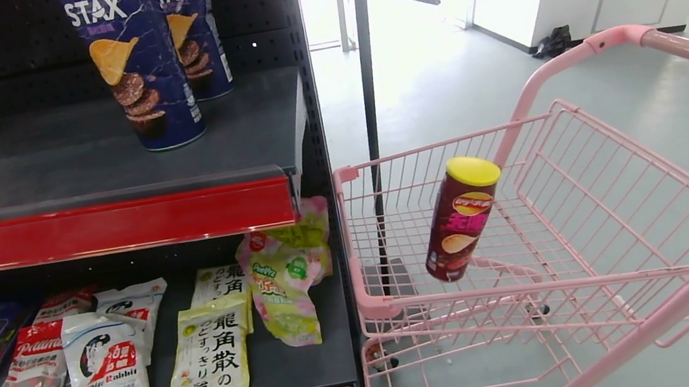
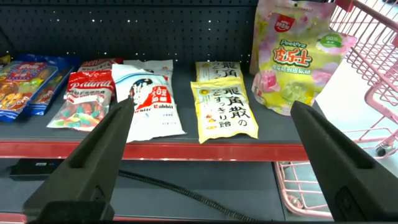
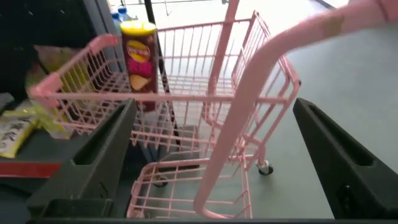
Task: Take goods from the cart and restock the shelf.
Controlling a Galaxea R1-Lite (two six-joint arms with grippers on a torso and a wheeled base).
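The left pincer point(image 2: 212, 104) gapes wide and empty before the dark metal shelf with a red front rail point(image 2: 186, 151). A white sweet bag point(image 2: 149, 99) and a yellow flat pouch point(image 2: 225, 106) lie ahead of it. The right pincer point(image 3: 214, 102), likewise spread and empty, faces the pink wire cart point(image 3: 249, 93). Inside the basket, well beyond the pincer, stands a dark-red crisp tube with a yellow lid point(image 3: 140, 56).

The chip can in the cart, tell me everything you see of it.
The chip can is a tall dark-red tube with a yellow lid on and a chip pictured on its label. It stands on end on the wire floor of the pink cart's upper basket, near the side toward the shelf, alone; nothing grips it.
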